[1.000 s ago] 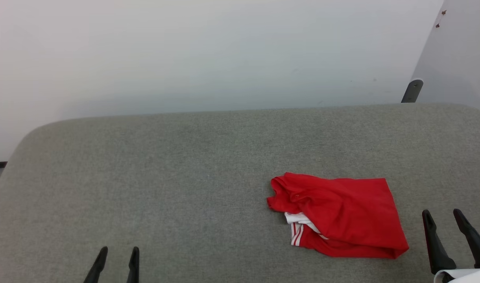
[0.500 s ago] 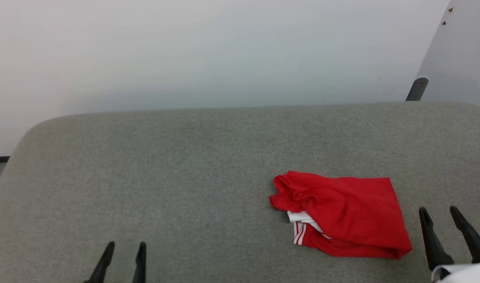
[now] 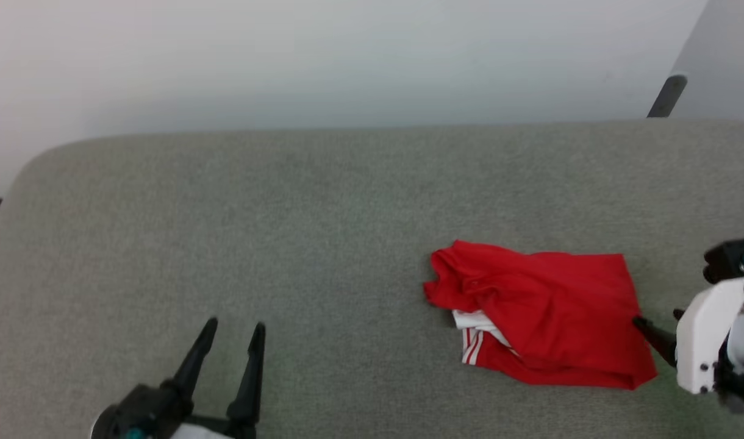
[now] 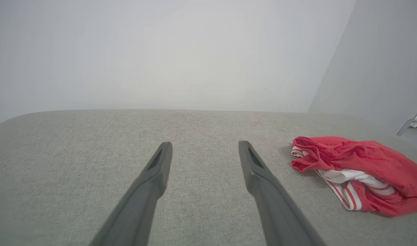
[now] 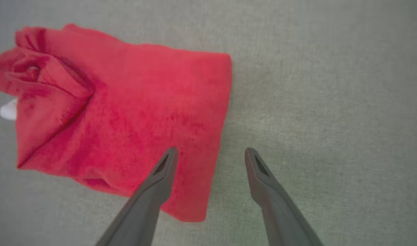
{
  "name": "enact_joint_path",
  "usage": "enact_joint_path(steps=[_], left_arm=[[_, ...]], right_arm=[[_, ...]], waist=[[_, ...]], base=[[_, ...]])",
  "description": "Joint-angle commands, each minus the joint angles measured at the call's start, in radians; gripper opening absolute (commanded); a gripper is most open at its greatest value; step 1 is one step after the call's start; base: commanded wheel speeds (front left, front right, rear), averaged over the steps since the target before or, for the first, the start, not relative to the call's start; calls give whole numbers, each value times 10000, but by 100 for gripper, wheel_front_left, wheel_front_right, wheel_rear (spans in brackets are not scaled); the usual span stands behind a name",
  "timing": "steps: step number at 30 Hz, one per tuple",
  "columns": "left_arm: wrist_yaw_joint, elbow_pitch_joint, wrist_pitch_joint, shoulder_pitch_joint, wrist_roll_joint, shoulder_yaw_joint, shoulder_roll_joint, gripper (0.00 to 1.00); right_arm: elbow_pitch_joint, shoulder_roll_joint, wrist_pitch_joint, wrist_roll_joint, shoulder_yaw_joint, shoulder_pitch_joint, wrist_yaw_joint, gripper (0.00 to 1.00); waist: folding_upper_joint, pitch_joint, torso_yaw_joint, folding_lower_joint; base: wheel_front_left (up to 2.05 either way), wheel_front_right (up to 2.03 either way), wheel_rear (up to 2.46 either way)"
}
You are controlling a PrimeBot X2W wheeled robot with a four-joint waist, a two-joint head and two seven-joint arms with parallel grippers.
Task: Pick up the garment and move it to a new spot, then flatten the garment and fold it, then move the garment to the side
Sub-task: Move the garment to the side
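Garment position and end effector status

Garment [image 3: 549, 317]: the red garment lies on the grey fabric-covered table [image 3: 286, 213], on the right half and toward the near edge. It is loosely folded over itself and not flat. Its left end is bunched into creases. White lining and a pair of thin white stripes show at the lower left corner. In the left wrist view the garment [image 4: 365, 160] lies to the right of the fingers, well apart from them, with the white lining and stripes facing the camera.

Left end effector [image 3: 235, 323]: open and holding nothing. It sits at the lower left of the head view with its fingers pointing away from the robot. In the left wrist view the left end effector [image 4: 205, 144] is spread over bare table, with a pale wall [image 4: 177, 51] beyond the far edge.

Right end effector [image 3: 657, 317]: open and holding nothing. It is at the garment's right edge, turned with its fingers pointing toward the cloth. In the right wrist view the right end effector [image 5: 212, 150] straddles that edge of the garment [image 5: 126, 116]: one fingertip lies over the red cloth and the other over bare table. Contact between the fingertip and the cloth cannot be determined.
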Motion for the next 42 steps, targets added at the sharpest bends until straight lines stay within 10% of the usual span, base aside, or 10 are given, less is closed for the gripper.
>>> enact_joint_path(steps=[1,7,15,16,17,19,42], left_arm=[[-23,50,7,-202,-57,-54,51,100],[-23,223,7,-951,-208,-434,51,100],[-23,326,7,-1761,-263,-681,128,100],[-23,345,7,-1843,-258,-681,149,100],[-23,339,7,-1926,-265,-702,173,100],[-23,268,7,-2080,-231,-767,265,100],[-23,-292,8,-4372,-227,-2035,1732,100]], right_arm=[[80,-139,572,256,149,-286,-5,100],[668,-341,2720,541,102,-1204,-5,100],[1354,236,2788,258,126,-1398,-5,100],[1411,322,2709,272,184,-1375,-5,91],[1459,430,2580,329,209,-1377,-5,49],[1509,595,2270,420,257,-1427,-5,0],[1454,-572,-1482,848,-1960,-1847,-8,0]], waist=[[0,389,212,0],[0,1051,508,0],[0,1835,654,0],[0,1881,633,0],[0,1915,591,0],[0,1951,452,0],[0,3202,-2903,0]], base=[[0,0,0],[0,0,0],[0,0,0],[0,0,0],[0,0,0],[0,0,0],[0,0,0]])
